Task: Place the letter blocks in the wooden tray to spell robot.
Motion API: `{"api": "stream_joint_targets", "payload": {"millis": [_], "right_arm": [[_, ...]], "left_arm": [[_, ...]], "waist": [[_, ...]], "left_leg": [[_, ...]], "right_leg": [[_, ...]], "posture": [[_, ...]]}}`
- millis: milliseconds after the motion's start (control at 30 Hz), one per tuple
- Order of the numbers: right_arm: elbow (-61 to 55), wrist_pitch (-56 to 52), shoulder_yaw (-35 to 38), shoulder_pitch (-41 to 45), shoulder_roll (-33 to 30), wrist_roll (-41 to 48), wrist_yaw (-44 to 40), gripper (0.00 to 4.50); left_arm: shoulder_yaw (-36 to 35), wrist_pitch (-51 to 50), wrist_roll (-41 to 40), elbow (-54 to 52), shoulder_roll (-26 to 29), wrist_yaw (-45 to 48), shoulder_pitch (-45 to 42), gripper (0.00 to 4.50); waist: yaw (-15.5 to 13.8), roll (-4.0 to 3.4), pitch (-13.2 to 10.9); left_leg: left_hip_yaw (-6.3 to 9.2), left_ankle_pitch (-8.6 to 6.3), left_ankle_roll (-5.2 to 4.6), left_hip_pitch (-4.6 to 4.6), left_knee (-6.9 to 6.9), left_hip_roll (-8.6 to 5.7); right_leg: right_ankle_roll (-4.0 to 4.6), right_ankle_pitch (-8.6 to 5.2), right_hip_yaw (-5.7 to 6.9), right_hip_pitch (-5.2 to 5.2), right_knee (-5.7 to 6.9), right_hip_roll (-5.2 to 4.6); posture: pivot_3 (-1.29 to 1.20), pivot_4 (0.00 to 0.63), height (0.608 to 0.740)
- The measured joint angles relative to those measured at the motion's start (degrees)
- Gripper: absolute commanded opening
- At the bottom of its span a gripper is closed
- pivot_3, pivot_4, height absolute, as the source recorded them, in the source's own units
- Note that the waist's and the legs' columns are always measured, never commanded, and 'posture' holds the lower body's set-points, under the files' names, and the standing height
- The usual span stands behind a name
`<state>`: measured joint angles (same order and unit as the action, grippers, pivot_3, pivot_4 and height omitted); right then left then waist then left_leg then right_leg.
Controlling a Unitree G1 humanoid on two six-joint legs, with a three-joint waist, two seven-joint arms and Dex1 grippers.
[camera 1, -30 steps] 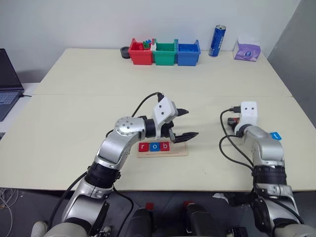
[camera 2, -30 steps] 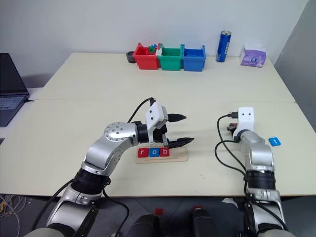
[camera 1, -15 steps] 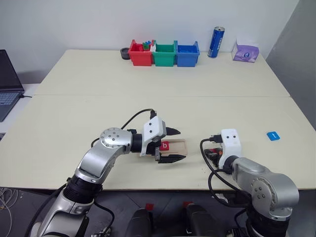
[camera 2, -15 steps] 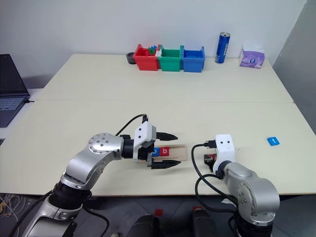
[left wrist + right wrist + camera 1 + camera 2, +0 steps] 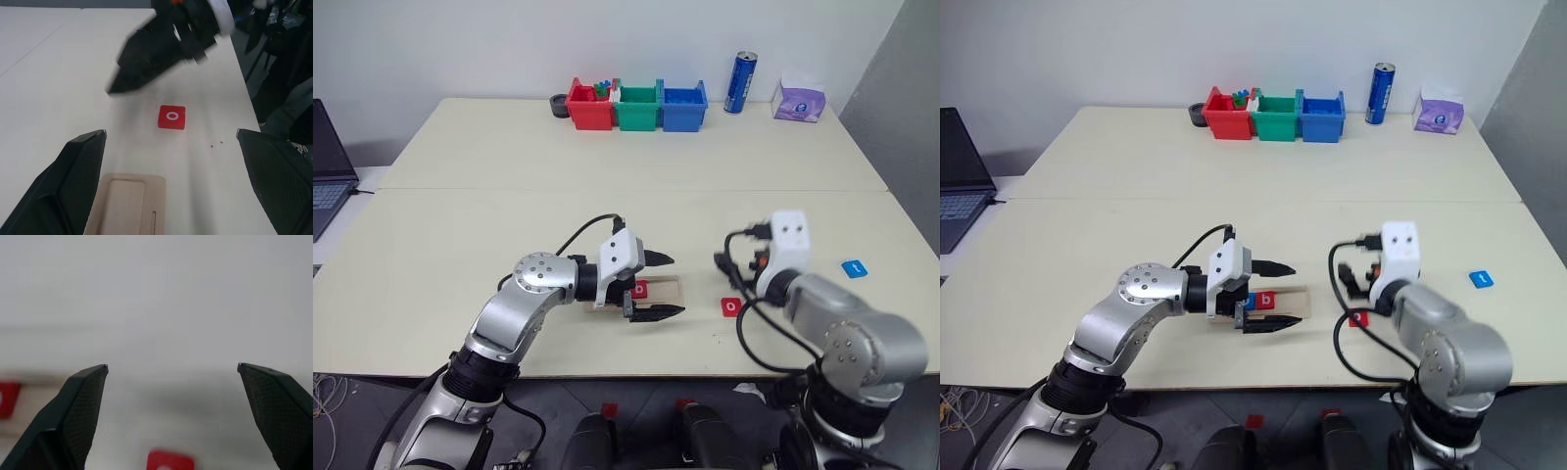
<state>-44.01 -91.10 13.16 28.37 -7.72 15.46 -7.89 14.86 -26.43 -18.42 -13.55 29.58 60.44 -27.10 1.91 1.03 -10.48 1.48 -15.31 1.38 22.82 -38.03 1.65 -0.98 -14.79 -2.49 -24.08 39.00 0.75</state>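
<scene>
Lifted clear of the table since a second ago, the right gripper (image 5: 171,377) now hangs above a red "o" block (image 5: 730,306) that lies flat on the table (image 5: 509,215), between that arm and the right end of the wooden tray (image 5: 668,287). Its two black fingers (image 5: 73,416) stand wide apart with nothing between them. The left gripper (image 5: 658,286) has slid toward the near edge of the table and hovers over the tray's right part, jaws spread and empty. A red "b" block (image 5: 639,289) sits in the tray just beside it; the tiles further left are hidden behind the left wrist. The tray's rightmost slot shows bare wood in the left wrist view. A blue block (image 5: 854,267) rests well apart, far out on the right side of the table.

The likely trouble lies in the pickup. The red tile is thin and flat, so fingers closing on it may skid it across the table or tip it on edge. Both grippers crowd the same small stretch, and a reach by either could knock the other or nudge the tray, shaking the seated letters out of line. A tile turned in the grasp would land with its letter askew.
</scene>
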Motion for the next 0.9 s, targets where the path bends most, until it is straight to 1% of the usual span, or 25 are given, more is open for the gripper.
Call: {"api": "stream_joint_targets", "payload": {"millis": [67, 100, 133, 167, 200, 267, 300, 367, 433, 567, 833, 900], "right_arm": [[1.2, 3.8, 0.0, 0.1, -4.6, 3.6, -6.7, 4.46], [2.2, 7.9, -1.3, -1.3, -8.5, 5.5, -12.0, 4.46], [3.8, 13.4, -2.3, -4.0, -13.8, 8.2, -19.3, 4.46], [5.7, 18.0, -2.5, -7.0, -17.6, 10.2, -25.7, 4.46], [9.2, 25.7, -3.2, -10.7, -21.4, 10.9, -33.0, 4.46], [15.8, 38.9, -5.9, -15.8, -27.5, 9.3, -42.8, 4.46], [20.6, 48.2, -8.3, -17.5, -30.9, 6.8, -47.7, 4.46], [27.6, 58.0, -10.2, -18.0, -33.0, 4.0, -52.6, 4.46], [34.8, 66.0, -12.2, -17.1, -33.9, 2.2, -56.2, 4.46], [43.1, 75.3, -15.5, -15.0, -33.9, 0.3, -60.1, 4.46], [49.5, 82.5, -19.4, -14.1, -32.6, -1.4, -62.2, 4.46], [50.1, 83.1, -19.6, -13.7, -32.6, -1.4, -62.4, 4.08]], "left_arm": [[0.0, 0.5, 0.0, 0.3, 0.0, 0.3, -0.2, 4.50], [0.0, 0.6, -0.1, 0.3, 0.0, 0.6, -0.2, 4.50], [0.0, 0.9, -0.4, 0.4, 0.1, 1.4, -0.2, 4.50], [0.0, 1.3, -0.5, 0.5, 0.7, 2.1, -0.1, 4.50], [0.1, 2.3, -0.5, 0.9, 1.1, 3.2, -0.1, 4.50], [0.1, 3.5, -0.6, 1.2, 1.7, 5.1, 0.0, 4.50], [0.1, 4.3, -0.7, 1.7, 1.8, 6.1, -0.1, 4.50], [0.1, 5.1, -0.7, 2.7, 1.8, 7.1, -0.2, 4.50], [0.1, 5.9, -0.7, 3.2, 1.9, 8.0, -0.5, 4.50], [0.1, 6.9, -0.7, 3.7, 1.9, 8.9, -0.8, 4.50], [0.1, 7.0, -0.6, 4.1, 2.0, 8.9, -0.8, 4.50], [0.1, 7.0, -0.6, 4.1, 2.1, 8.9, -0.8, 4.50]], "waist": [[-0.1, 0.00, 0.0], [-0.2, 0.01, 0.0], [-0.4, 0.02, 0.0], [-0.4, 0.06, 0.0], [-0.3, 0.07, 0.0], [-0.2, 0.07, 0.0], [-0.2, 0.08, 0.0], [0.2, 0.11, -0.1], [0.5, 0.12, -0.1], [0.4, 0.12, -0.1], [-0.1, 0.12, -0.1], [-0.2, 0.12, -0.1]], "left_leg": [[0.02, 0.00, -0.01, 0.00, 0.03, 0.00], [0.02, -0.01, -0.01, 0.04, 0.04, -0.03], [0.03, -0.01, -0.02, 0.06, 0.04, -0.06], [0.02, -0.02, -0.03, 0.03, 0.04, -0.06], [-0.02, -0.03, -0.04, 0.06, 0.04, -0.07], [-0.12, -0.04, -0.05, 0.05, 0.04, -0.09], [-0.14, -0.04, -0.05, 0.03, 0.02, -0.09], [-0.18, -0.03, -0.05, -0.05, 0.00, -0.05], [-0.15, -0.02, -0.06, -0.12, -0.01, -0.01], [-0.09, -0.01, -0.06, -0.17, -0.01, 0.03], [-0.11, -0.01, -0.05, -0.12, -0.06, 0.00], [-0.11, -0.01, -0.05, -0.12, -0.08, -0.01]], "right_leg": [[0.01, 0.00, 0.04, 0.02, -0.03, 0.00], [0.01, -0.01, 0.04, 0.01, -0.07, -0.01], [-0.04, -0.03, 0.08, 0.05, -0.14, -0.04], [-0.08, -0.06, 0.10, 0.10, -0.18, -0.05], [-0.08, -0.06, 0.05, 0.09, -0.24, -0.06], [-0.11, -0.07, -0.03, 0.08, -0.23, -0.08], [-0.11, -0.07, -0.04, 0.08, -0.22, -0.08], [-0.11, -0.07, -0.10, 0.08, -0.13, -0.03], [-0.10, -0.07, -0.10, 0.08, 0.00, 0.02], [-0.08, -0.06, -0.08, 0.10, 0.06, 0.08], [-0.04, -0.04, -0.10, 0.10, 0.02, 0.02], [0.02, 0.00, -0.10, 0.11, 0.02, 0.01]], "posture": [[0.00, 0.150, 0.740], [0.00, 0.150, 0.740], [0.00, 0.150, 0.740], [0.00, 0.150, 0.740], [0.00, 0.150, 0.740], [0.00, 0.150, 0.740], [0.00, 0.150, 0.740], [0.00, 0.150, 0.740], [0.00, 0.150, 0.740], [0.00, 0.150, 0.740], [0.00, 0.150, 0.740], [0.00, 0.150, 0.740]]}}
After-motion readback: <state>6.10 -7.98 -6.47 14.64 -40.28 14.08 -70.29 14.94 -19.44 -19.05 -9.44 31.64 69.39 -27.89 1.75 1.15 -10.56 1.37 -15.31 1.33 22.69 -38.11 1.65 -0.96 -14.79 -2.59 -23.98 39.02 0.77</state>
